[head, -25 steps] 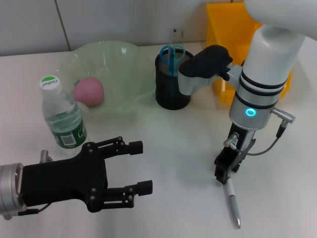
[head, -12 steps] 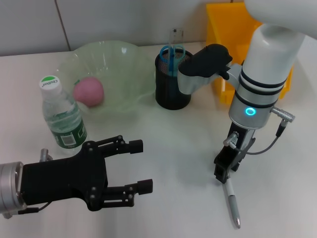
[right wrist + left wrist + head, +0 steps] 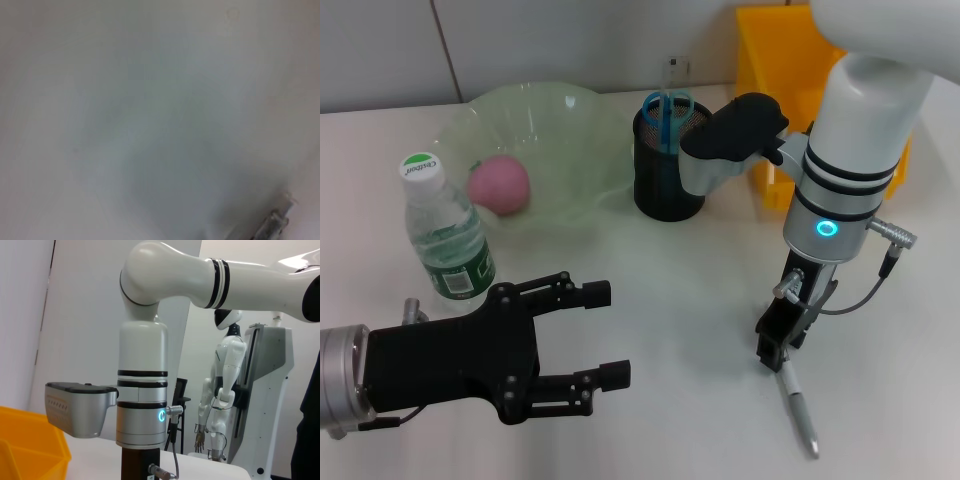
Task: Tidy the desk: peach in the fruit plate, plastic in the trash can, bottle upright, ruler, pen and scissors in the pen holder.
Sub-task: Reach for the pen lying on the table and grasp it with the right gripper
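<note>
My right claw (image 3: 778, 352), lower right of frame, is part open around the pen (image 3: 798, 408), tip touching the bench (image 3: 680, 300); my left claw (image 3: 605, 335) hangs spread, lower left.

The right pincer (image 3: 783, 345) is too small and dark in the head view to tell how its jaws stand around the pen (image 3: 798, 409), whose upper end is hidden under it. In the right wrist view only a blurred metallic tip of the pen (image 3: 274, 225) shows at the lower right, cut by the edge. The yellow bin (image 3: 780, 70) is cut by the top edge and partly hidden behind the right arm. The pen holder (image 3: 665, 175) hides most of the scissors (image 3: 667, 112).
</note>
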{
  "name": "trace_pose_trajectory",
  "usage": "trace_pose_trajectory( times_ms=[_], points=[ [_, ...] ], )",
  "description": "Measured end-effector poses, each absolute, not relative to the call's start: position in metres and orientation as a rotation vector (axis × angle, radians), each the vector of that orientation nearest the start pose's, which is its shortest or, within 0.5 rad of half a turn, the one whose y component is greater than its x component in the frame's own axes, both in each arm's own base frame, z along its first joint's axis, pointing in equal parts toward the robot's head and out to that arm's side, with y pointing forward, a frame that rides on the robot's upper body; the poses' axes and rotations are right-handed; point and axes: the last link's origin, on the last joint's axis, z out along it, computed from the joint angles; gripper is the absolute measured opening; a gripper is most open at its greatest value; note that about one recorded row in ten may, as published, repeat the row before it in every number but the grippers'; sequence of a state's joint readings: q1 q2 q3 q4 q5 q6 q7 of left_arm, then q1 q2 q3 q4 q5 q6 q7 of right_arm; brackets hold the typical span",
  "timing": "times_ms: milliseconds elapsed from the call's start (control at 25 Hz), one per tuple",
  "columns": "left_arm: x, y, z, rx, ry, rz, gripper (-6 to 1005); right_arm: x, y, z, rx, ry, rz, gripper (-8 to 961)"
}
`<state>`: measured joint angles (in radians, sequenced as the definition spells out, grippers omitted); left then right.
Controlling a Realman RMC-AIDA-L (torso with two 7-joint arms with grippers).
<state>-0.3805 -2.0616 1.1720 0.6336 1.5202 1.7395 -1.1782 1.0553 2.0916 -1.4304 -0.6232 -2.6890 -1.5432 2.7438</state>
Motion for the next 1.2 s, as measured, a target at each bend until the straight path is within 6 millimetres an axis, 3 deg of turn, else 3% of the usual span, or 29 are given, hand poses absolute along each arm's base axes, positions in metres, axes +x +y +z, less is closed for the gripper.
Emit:
trace_pose_trajectory(
  times_ms=[120, 320, 1000, 1080, 1200],
  points=[
    [-0.2311, 0.2668, -0.0243, -2.900, -0.310, -1.120, 813, 0.1768, 0.3694, -0.0627, -2.498, 1.197, -1.054, 400],
    [-0.2312, 0.2669, -0.0241, -2.898, -0.310, -1.121, 812, 0.1771, 0.3690, -0.0631, -2.498, 1.192, -1.060, 254],
    [-0.2300, 0.2679, -0.0226, -2.897, -0.298, -1.119, 812, 0.1746, 0.3700, -0.0625, -2.509, 1.173, -1.056, 250],
    [-0.2298, 0.2680, -0.0226, -2.898, -0.298, -1.119, 812, 0.1746, 0.3698, -0.0625, -2.510, 1.173, -1.057, 92],
    [-0.2297, 0.2682, -0.0224, -2.897, -0.298, -1.120, 812, 0.1744, 0.3698, -0.0624, -2.511, 1.171, -1.058, 92]
  ],
)
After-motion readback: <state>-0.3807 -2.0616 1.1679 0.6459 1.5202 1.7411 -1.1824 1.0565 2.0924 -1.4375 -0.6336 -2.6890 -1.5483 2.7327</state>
